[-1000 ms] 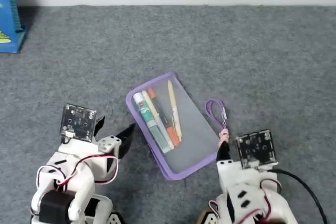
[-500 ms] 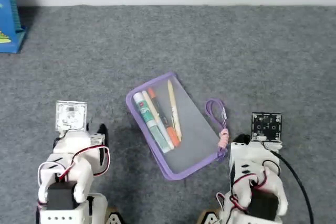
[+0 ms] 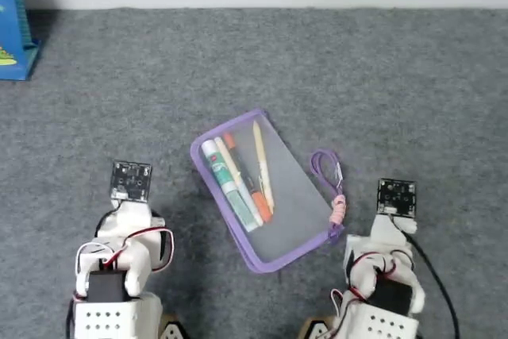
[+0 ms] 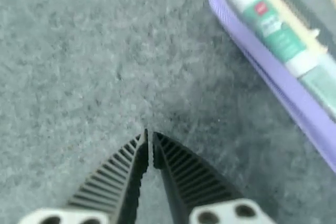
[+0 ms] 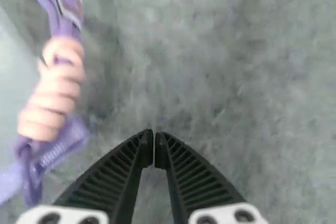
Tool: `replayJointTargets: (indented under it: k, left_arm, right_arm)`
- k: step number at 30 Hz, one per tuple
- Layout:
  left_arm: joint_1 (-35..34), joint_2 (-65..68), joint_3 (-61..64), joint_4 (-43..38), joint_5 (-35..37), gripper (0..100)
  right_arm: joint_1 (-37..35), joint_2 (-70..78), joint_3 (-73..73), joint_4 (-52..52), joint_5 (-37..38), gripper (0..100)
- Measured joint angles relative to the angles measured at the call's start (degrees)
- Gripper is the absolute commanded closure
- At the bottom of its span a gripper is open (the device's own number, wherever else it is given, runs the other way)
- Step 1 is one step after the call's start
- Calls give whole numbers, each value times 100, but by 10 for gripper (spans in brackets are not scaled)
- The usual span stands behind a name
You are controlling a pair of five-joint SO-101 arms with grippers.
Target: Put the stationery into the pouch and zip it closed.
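A translucent, purple-edged pouch (image 3: 298, 196) lies slantwise at the centre of the high view on the grey table (image 3: 373, 77). It holds a glue stick (image 3: 225, 174), an orange marker (image 3: 255, 193) and a cream pen (image 3: 263, 163). Its pink zipper charm (image 3: 339, 209) and purple loop (image 3: 324, 166) sit at its right corner. With the stationery inside and the zip apparently drawn shut, the task looks essentially finished. The left gripper (image 4: 149, 139), lower left, and the right gripper (image 5: 154, 139), lower right, are both closed, empty and clear of the pouch. The glue stick's green label is too small to read.
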Motion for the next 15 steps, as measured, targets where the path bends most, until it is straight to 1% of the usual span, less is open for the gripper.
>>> replayJointTargets:
  k: [2,5,8,15]
  left_arm:
    - [0,0,167,-26,0,987]
    - [0,0,536,-343,0,987]
    - [-88,-26,580,-519,-9,987]
    - [-396,0,580,-580,0,987]
  right_arm:
    - [-18,-18,9,0,0,990]
    - [-9,-9,18,0,0,990]
    - [-9,-9,18,0,0,990]
    - [-9,-9,18,0,0,990]
